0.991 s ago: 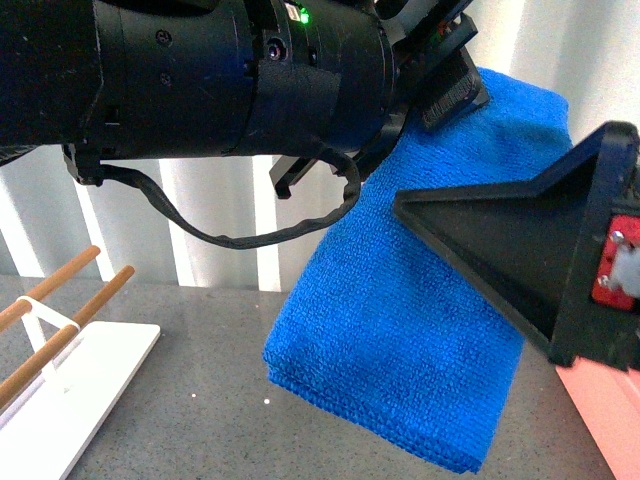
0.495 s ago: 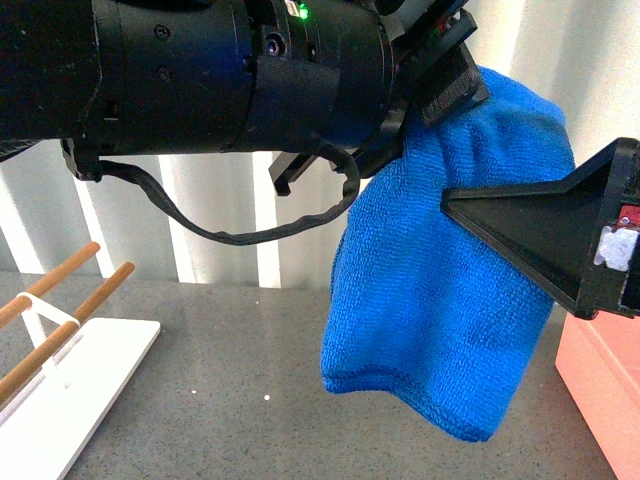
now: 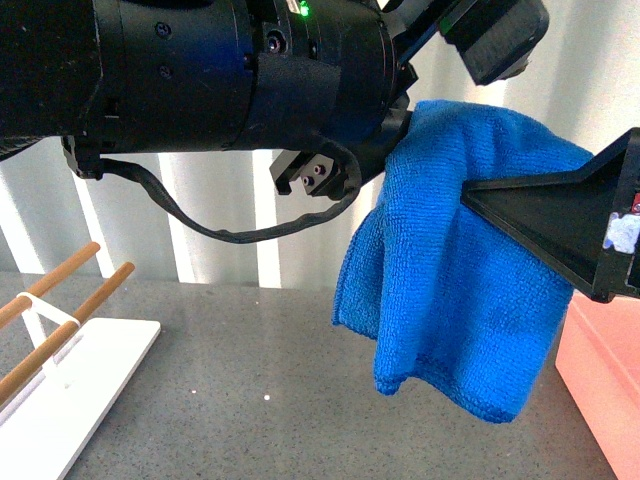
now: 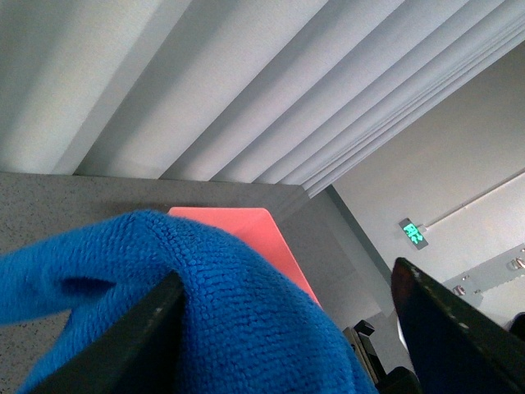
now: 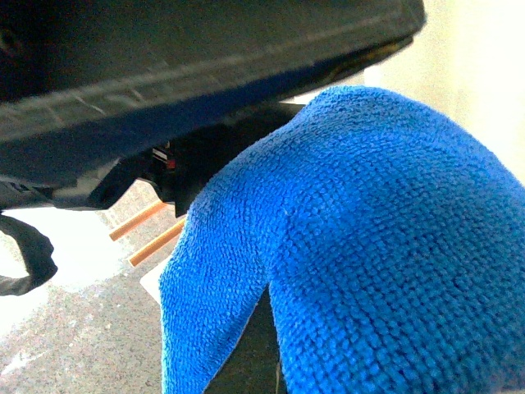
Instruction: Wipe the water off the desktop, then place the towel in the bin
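Towel (image 3: 450,290) hangs at frame right beside the bin (image 3: 605,390), held high for the drop, I judge — my left fingers (image 4: 459,336) gape wide; right fingers (image 3: 560,225), nearly shut.

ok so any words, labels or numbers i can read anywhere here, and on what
No text can be read in any view.
Small green wall sign, left wrist view: too small and blurred to read.
Royal-blue fluffy towel, salmon-pink plastic bin, white rack with wooden rods: no print showing.
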Tool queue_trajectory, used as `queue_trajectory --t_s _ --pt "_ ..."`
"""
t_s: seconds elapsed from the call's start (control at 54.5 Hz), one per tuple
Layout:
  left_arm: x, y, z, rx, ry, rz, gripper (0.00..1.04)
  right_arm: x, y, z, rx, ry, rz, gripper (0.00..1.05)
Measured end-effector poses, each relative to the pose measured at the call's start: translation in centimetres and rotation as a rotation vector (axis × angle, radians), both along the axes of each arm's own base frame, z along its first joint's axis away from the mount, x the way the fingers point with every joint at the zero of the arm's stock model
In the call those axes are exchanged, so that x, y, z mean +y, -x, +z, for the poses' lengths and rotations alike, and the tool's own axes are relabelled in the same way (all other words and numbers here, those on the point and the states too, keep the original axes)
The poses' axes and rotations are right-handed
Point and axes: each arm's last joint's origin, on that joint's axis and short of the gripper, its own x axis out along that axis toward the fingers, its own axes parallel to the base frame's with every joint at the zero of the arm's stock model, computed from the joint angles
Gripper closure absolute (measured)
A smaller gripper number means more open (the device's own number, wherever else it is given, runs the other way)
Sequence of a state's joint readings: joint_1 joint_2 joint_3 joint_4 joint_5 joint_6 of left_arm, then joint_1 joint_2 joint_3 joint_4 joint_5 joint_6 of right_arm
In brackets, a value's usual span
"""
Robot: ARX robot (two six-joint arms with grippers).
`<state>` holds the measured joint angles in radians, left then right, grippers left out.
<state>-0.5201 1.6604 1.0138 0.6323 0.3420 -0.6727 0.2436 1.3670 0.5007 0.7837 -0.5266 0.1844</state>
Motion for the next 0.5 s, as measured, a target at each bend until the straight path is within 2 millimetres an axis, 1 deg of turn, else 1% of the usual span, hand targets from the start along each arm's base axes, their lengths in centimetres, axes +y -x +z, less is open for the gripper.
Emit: queue_trajectory --t_s 0.147,0.183,0.257,0.495 --pt "0.00 0.00 0.00 0.002 0.001 0.000 0.08 -0.11 0.01 0.03 -0.002 0.004 -0.005 1.00" --pt "0.00 0.00 0.00 0.002 0.001 0.000 0.05 -0.14 0.01 0.06 -0.003 0.004 -0.006 1.00" --pt "0.00 0.00 -0.01 0.002 0.002 0.000 0.07 -0.24 0.01 0.14 -0.006 0.003 -0.010 1.00" --pt "0.00 0.00 0.00 0.002 0.002 0.000 0.07 -0.51 -0.04 0.20 -0.011 0.006 -0.018 1.00"
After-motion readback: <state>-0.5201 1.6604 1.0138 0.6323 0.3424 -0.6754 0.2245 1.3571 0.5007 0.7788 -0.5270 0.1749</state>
